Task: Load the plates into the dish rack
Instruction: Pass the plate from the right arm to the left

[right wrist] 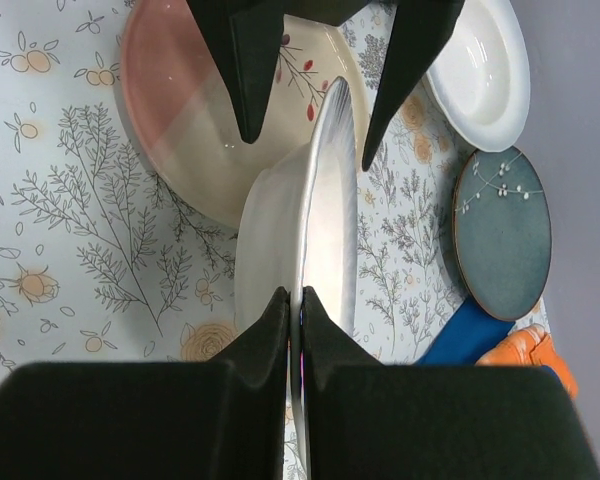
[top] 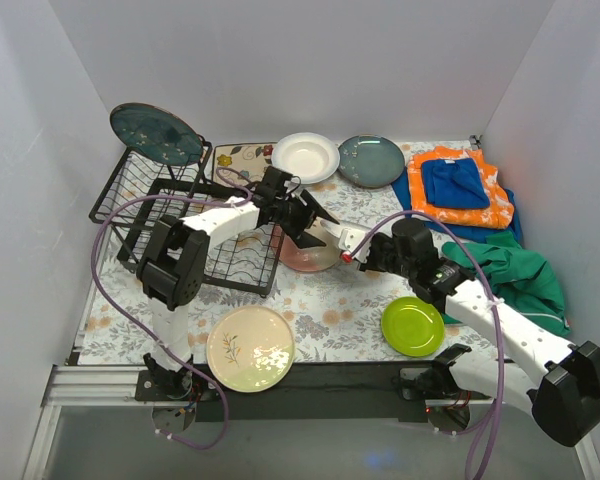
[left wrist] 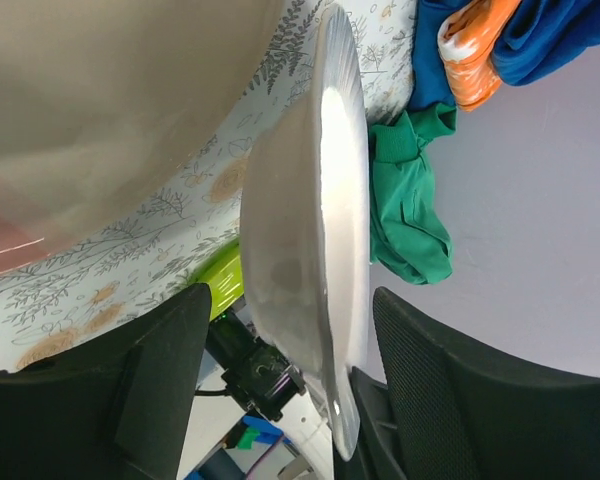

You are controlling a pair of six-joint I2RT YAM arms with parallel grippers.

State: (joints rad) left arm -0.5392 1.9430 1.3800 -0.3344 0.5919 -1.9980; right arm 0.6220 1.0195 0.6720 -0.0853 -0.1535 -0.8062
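Note:
My right gripper [right wrist: 300, 295] is shut on the near rim of a white deep plate [right wrist: 325, 215], holding it on edge above the pink-cream plate [top: 310, 257], which lies flat on the cloth. My left gripper [top: 315, 215] is open, its fingers [left wrist: 165, 375] on either side of the same plate's far rim [left wrist: 315, 230] without clamping it. The black wire dish rack [top: 195, 225] stands at the left with a dark blue-grey plate [top: 156, 133] upright at its back. Lying flat are a second white deep plate [top: 305, 157], a dark blue-grey plate [top: 371, 160], a cream sprig plate [top: 250, 348] and a lime green plate [top: 412, 326].
An orange and blue towel [top: 460, 185] and a green cloth [top: 510, 270] lie at the right. A small patterned mat [top: 242, 155] lies behind the rack. White walls close in the left, back and right sides. The right arm [top: 500, 330] crosses over the green cloth's edge.

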